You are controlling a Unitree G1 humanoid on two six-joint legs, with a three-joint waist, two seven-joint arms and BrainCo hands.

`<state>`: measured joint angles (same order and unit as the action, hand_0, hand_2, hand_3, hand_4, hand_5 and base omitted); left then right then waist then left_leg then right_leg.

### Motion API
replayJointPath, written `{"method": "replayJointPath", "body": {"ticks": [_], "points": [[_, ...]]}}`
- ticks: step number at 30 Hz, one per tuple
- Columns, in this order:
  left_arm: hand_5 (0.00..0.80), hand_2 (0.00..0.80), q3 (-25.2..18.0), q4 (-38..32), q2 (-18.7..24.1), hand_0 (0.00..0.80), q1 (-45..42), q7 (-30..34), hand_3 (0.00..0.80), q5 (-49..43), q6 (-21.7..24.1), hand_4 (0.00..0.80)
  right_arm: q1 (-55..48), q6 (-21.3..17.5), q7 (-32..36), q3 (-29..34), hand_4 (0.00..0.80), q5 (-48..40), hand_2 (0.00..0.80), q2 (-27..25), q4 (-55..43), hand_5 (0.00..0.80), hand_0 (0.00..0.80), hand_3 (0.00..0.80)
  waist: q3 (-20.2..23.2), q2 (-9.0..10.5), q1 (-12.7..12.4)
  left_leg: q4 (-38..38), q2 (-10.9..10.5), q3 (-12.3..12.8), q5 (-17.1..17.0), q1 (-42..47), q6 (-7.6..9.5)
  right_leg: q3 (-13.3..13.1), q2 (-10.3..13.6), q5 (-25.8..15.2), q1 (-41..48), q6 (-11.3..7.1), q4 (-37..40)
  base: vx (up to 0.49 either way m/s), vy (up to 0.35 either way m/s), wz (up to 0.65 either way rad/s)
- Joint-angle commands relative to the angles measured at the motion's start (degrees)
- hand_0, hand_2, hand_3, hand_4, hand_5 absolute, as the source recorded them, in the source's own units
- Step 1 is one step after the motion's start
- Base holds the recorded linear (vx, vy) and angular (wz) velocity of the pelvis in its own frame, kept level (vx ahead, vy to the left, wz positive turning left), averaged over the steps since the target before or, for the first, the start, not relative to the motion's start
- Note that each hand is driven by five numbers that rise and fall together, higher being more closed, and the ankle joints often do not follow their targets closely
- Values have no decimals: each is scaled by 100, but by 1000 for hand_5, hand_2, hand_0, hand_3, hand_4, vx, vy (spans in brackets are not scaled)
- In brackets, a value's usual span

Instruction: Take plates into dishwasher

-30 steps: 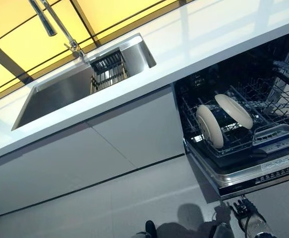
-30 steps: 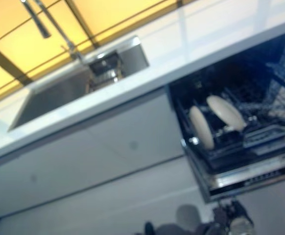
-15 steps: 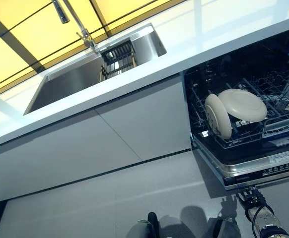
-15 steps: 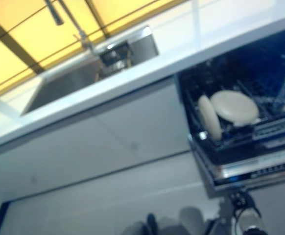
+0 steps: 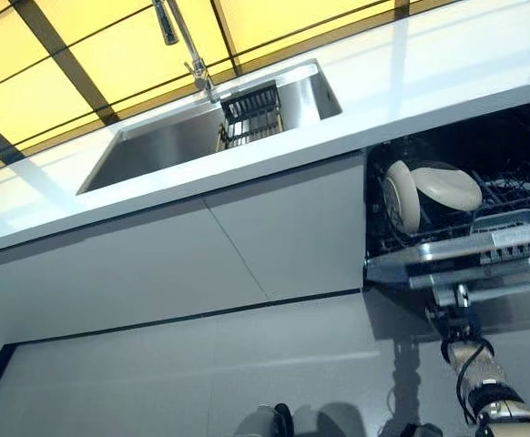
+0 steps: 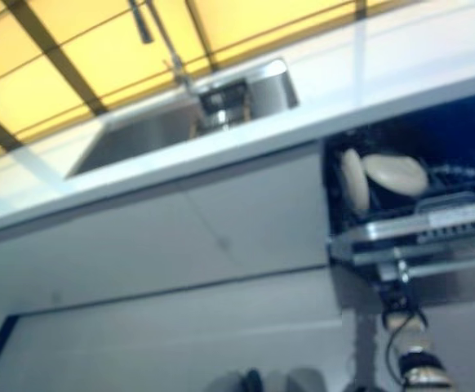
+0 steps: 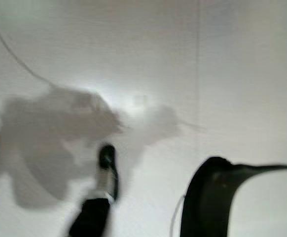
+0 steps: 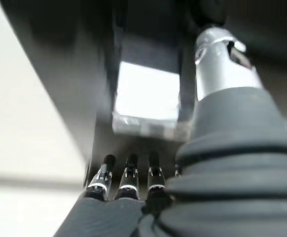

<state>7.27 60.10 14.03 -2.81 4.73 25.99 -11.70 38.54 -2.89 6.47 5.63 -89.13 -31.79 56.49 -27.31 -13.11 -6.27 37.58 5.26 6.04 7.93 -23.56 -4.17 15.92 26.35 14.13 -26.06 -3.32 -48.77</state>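
Dishwasher (image 5: 465, 228) sits under the counter (image 5: 356, 100), to the right of the sink (image 5: 210, 137); its door (image 5: 484, 264) is partly raised, front edge with the control strip facing the camera. Two plates stand in the rack (image 5: 520, 214) inside. First plate (image 5: 401, 196): on edge, close to upright, nearest the dishwasher's left wall, long axis running top to bottom, face turned to the right. Second plate (image 5: 447, 188): just right of the first and touching or overlapping it, tilted well back, underside showing, long axis running roughly left to right across the rack. Right hand (image 5: 461, 320) is just below the door's front edge, arm rising from the lower right; in the right wrist view its fingers (image 8: 128, 175) are straight, side by side, tips against the dark underside of the door, thumb extended alongside, nothing gripped. Left hand (image 7: 100, 197): absent from the eye views; the left wrist view shows only a dark-tipped finger over the pale floor, too little to tell how far open the hand is; nothing seen in it. Faucet (image 5: 178, 41) and a dark basket (image 5: 251, 114) are at the sink, well left of the dishwasher.
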Motion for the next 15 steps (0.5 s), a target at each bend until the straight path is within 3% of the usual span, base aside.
{"method": "replayJointPath", "body": {"ticks": [1,15], "points": [[0,0,109,-131,517,0,-18,61,0,-260,25,0,1697,-175,578,-254,0,-10,0,-222,-709,0,0,0,117,216,-313,368,-120,399,627,376,544,85,-114,160,599,166,45,52,-43,9],[0,0,89,-27,609,0,18,51,0,-224,125,0,1456,167,205,-319,0,695,0,-289,-277,0,0,0,155,462,-370,-92,-7,326,500,709,485,255,-263,-43,1070,104,565,8,-20,6]]}}
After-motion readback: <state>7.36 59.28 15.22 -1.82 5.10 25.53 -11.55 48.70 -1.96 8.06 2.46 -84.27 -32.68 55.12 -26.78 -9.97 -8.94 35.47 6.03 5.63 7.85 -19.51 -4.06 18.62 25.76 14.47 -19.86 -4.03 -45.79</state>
